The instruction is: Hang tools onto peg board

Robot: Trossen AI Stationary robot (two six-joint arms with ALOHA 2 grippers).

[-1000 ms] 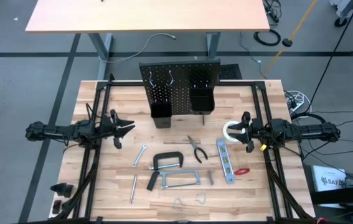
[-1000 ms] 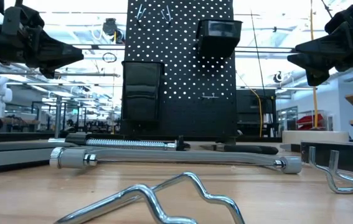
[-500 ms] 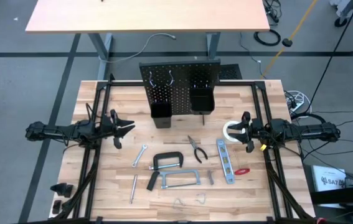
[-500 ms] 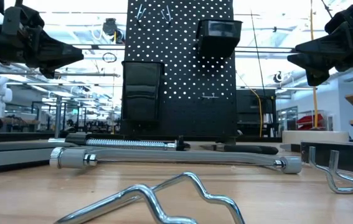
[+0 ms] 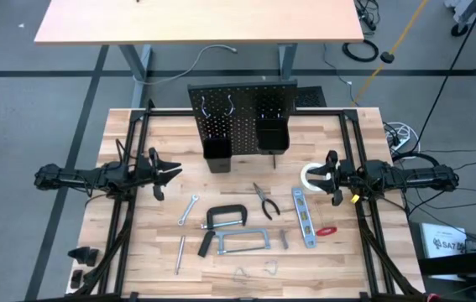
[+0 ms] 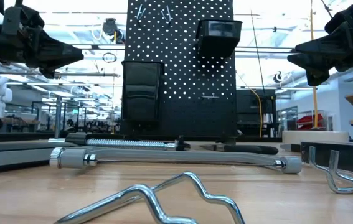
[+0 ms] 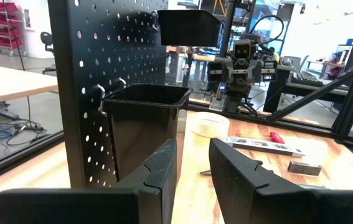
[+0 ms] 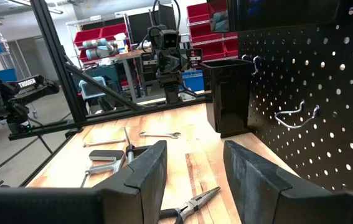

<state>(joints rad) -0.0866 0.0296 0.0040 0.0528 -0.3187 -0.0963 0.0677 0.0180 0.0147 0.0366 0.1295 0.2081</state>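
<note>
The black peg board (image 5: 242, 113) stands upright at the table's far middle, with two black bins (image 5: 216, 149) (image 5: 271, 134) on it. The tools lie flat on the table nearer than it: silver wrench (image 5: 189, 210), black C-clamp (image 5: 225, 216), grey hacksaw (image 5: 239, 243), pliers (image 5: 264, 201), grey level (image 5: 303, 216), red-handled tool (image 5: 327, 230), and white tape roll (image 5: 313, 176). My left gripper (image 7: 193, 168) hovers level at the table's left edge, open and holding nothing. My right gripper (image 8: 195, 165) hovers level at the right edge over the tape roll, open and holding nothing.
Loose wire hooks (image 6: 164, 193) lie at the near edge, and a thin metal rod (image 5: 180, 254) lies left of the hacksaw. A black frame (image 5: 137, 117) borders the tabletop. Another table (image 5: 200, 21) stands beyond the peg board. Bare wood lies between my left gripper and the tools.
</note>
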